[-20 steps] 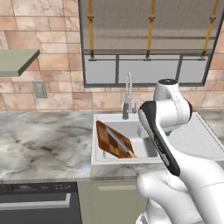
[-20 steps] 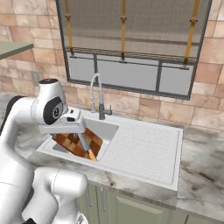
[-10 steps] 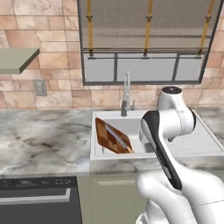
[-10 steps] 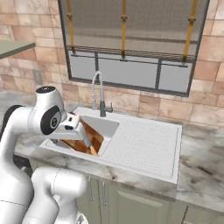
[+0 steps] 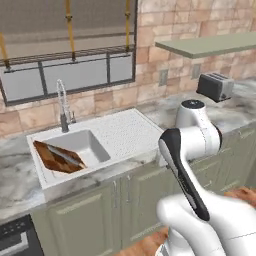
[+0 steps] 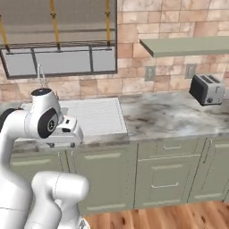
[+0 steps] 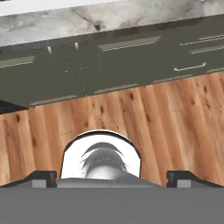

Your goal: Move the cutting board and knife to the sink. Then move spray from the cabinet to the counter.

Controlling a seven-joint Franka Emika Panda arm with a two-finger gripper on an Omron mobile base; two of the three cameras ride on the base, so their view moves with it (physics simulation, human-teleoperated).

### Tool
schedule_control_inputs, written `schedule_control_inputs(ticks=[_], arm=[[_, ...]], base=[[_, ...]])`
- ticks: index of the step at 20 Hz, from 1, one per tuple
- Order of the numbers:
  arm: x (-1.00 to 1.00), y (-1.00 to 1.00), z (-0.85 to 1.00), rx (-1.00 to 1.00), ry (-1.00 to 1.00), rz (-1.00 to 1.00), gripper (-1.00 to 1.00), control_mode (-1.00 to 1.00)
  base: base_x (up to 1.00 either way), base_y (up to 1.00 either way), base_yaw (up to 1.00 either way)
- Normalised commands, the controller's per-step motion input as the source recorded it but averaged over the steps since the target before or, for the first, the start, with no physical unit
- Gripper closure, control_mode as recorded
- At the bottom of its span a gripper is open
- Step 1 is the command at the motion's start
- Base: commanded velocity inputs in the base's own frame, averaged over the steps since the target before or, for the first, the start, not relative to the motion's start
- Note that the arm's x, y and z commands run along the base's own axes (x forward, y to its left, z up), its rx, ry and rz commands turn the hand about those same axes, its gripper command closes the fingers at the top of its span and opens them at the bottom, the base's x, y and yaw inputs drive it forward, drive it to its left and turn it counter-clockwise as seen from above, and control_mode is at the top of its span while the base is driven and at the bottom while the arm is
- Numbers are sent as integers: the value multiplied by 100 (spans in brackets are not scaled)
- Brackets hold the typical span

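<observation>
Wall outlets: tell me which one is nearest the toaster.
The outlet just above the toaster; the other outlet sits farther off, toward the window.

So the desk (image 6: 170,117) is that grey-and-white marbled stone top running along the tan brick wall, with pale green cupboards and drawers under its front edge. The sink (image 5: 120,132) is let into it, white, with a wide speckled drainer on the side toward the toaster. The cutting board (image 5: 52,156) sits tilted in the basin, leaning toward the basin's far-from-drainer wall. A dark toaster (image 6: 206,89) stands near the back edge, well apart from the sink. Wooden floor (image 7: 144,127) below.
</observation>
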Motion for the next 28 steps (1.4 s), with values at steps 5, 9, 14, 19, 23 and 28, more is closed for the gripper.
schedule_control_inputs(ticks=[5, 9, 14, 19, 23, 28], arm=[[0, 0, 0, 0, 0, 0, -100, 100], [0, 0, 0, 0, 0, 0, -100, 100], [0, 0, 0, 0, 0, 0, -100, 100], [0, 0, 0, 0, 0, 0, -100, 100], [0, 0, 0, 0, 0, 0, -100, 100], [0, 0, 0, 0, 0, 0, -100, 100]], base=[[0, 0, -99], [0, -2, -98], [0, -10, -96], [0, -21, -93], [0, -24, -92], [0, -30, -91]])
